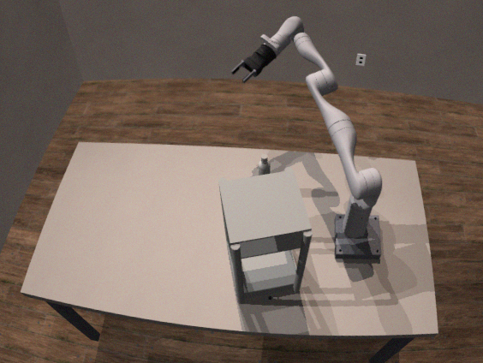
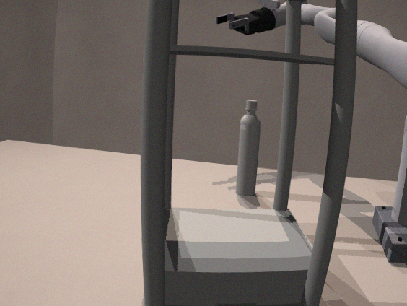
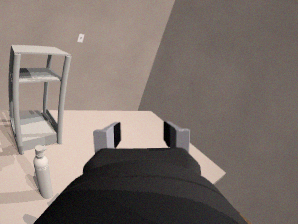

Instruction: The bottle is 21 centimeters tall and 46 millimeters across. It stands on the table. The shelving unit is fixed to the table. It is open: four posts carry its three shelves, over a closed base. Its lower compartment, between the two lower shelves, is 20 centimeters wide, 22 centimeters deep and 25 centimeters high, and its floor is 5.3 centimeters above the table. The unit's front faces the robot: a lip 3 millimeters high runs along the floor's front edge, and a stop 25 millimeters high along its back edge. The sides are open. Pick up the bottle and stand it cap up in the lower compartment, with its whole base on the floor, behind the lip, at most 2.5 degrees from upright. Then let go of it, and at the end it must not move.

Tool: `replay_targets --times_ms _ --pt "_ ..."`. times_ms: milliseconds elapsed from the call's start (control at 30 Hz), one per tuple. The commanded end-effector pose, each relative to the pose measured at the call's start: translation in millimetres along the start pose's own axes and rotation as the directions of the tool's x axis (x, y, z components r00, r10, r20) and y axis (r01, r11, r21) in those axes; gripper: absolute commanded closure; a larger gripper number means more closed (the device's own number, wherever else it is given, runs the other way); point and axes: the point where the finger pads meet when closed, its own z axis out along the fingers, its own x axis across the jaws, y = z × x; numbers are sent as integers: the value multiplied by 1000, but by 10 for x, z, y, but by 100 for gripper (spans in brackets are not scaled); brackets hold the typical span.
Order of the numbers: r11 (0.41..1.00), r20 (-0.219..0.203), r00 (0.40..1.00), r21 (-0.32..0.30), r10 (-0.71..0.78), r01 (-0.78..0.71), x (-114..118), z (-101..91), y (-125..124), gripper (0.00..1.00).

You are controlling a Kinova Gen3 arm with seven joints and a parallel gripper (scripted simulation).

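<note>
A pale table (image 1: 128,223) on dark legs is set on a wood-plank floor (image 1: 171,111). Grey walls (image 1: 171,38) are seen behind, one with a socket (image 1: 360,59).

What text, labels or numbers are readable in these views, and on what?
None: no readable text in any view.
Bottle: plain grey, no label.
Shelving unit: plain surfaces, no markings.
Arm and open gripper: no brand or numbers visible.
Wall plate: too small to show any writing.
</note>
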Motion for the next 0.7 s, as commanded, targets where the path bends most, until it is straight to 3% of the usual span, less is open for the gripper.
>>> replay_targets --times_ms 0,400,600,667 --pt "1000 -31 999 8 19 -18 -403 26 -118 0" --pt "1000 -22 1000 14 21 -21 -422 50 -131 0" --pt "998 30 999 51 34 -36 -533 187 -203 0" --pt "998 30 999 51 34 -36 -533 187 -203 0"
